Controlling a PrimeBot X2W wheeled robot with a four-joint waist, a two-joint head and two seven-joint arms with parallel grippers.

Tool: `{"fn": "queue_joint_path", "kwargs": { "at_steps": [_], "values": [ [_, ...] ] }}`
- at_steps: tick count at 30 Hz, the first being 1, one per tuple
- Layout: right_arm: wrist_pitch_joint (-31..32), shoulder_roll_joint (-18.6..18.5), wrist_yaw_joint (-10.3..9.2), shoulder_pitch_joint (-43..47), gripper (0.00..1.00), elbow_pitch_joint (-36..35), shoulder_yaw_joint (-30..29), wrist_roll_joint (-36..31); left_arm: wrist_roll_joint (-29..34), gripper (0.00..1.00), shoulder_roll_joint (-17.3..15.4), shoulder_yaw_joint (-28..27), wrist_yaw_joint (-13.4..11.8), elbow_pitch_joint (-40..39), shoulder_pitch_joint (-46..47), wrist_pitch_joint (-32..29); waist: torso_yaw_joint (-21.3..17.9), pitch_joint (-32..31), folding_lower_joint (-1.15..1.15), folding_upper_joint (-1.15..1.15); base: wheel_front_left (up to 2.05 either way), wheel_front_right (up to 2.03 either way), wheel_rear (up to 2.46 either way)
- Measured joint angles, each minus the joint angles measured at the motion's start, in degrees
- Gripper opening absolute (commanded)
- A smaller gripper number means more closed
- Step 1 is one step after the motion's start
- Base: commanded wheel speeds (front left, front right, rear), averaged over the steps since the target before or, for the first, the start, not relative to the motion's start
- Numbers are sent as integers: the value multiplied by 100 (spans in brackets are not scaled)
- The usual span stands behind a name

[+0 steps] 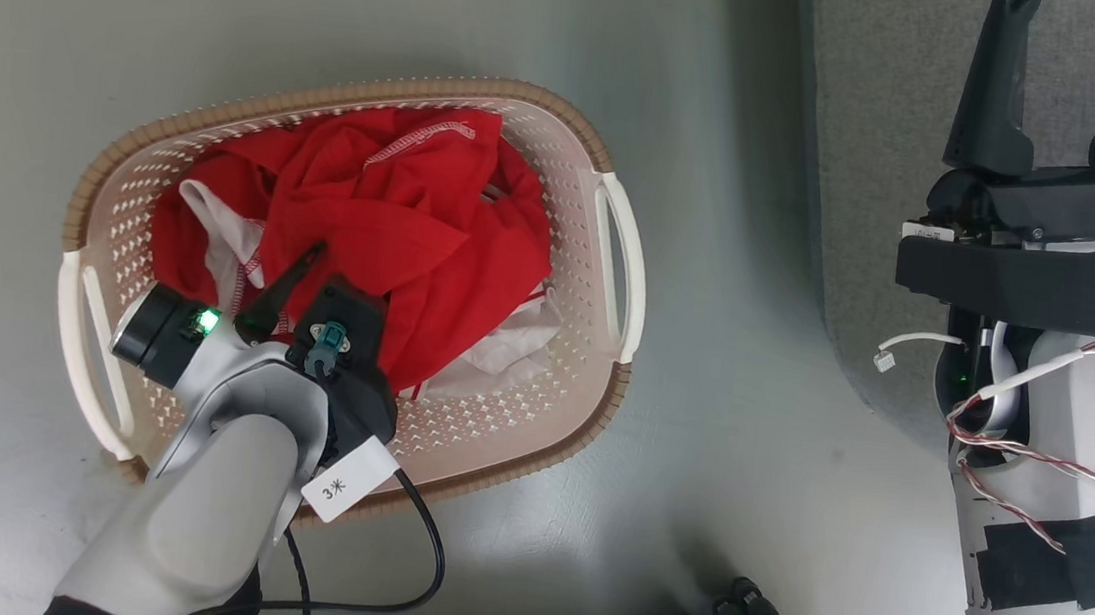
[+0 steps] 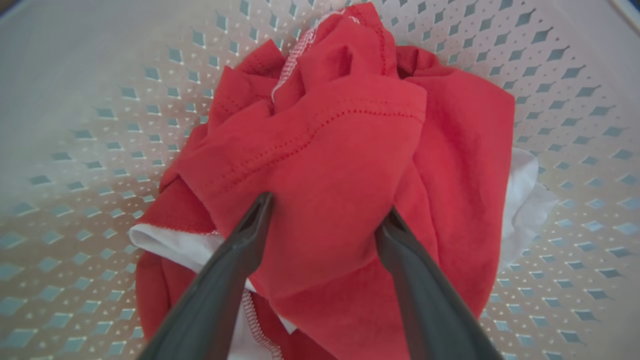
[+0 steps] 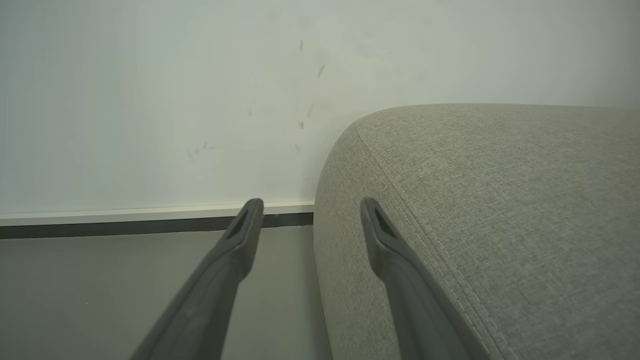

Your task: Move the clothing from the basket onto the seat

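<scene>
The left gripper (image 2: 327, 205) is down inside the basket (image 1: 566, 118), its two dark fingers spread wide. In the left wrist view the fingers (image 2: 235, 260) straddle a raised fold of the clothing (image 1: 385, 222). Both tips touch the red fabric, one on each side of the fold, and the jaws have not closed on it. The clothing lies bunched in the middle of the basket as a red heap, with white panels showing at its edges and white stitching along a hem. From the head view, one finger lies on top of the red cloth near the heap's lower left, and the other is partly covered by fabric.

The basket stands on the pale floor (image 1: 748, 417), well apart from the seat (image 3: 500, 200).

The right gripper (image 3: 311, 202) is also wide open and holds nothing. It hangs in the air beside the seat's rounded corner, with one finger in front of the grey upholstery and the other in front of the floor and the wall (image 3: 150, 100).
</scene>
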State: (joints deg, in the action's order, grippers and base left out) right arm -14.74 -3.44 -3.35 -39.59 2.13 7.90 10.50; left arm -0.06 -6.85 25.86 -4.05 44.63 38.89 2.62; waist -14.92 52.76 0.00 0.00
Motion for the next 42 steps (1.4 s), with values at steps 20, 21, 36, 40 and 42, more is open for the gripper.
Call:
{"fn": "queue_joint_path", "kwargs": {
  "at_steps": [20, 21, 36, 40, 42],
  "values": [
    [0, 15, 0, 42, 100, 425, -12, 7, -63, 0, 226, 119, 222, 465, 115, 438, 71, -269, 0, 0, 0, 0, 0],
    [1, 15, 0, 51, 100, 459, -19, 5, -90, 0, 250, 121, 256, 459, 115, 495, 92, -308, 0, 0, 0, 0, 0],
    [1, -153, 34, 540, 100, 1134, -221, -48, -749, 0, 374, -85, 506, -65, -91, 1129, 496, -1309, 0, 0, 0, 0, 0],
    [1, -185, 34, 758, 100, 1278, -279, -54, -921, 0, 379, -140, 561, -291, -188, 1163, 610, -1626, -1, 0, 0, 0, 0],
    [1, -204, 34, 868, 100, 1341, -308, -55, -955, 0, 380, -144, 563, -413, -188, 1166, 670, -1789, -1, 0, 0, 0, 0]
  ]
}}
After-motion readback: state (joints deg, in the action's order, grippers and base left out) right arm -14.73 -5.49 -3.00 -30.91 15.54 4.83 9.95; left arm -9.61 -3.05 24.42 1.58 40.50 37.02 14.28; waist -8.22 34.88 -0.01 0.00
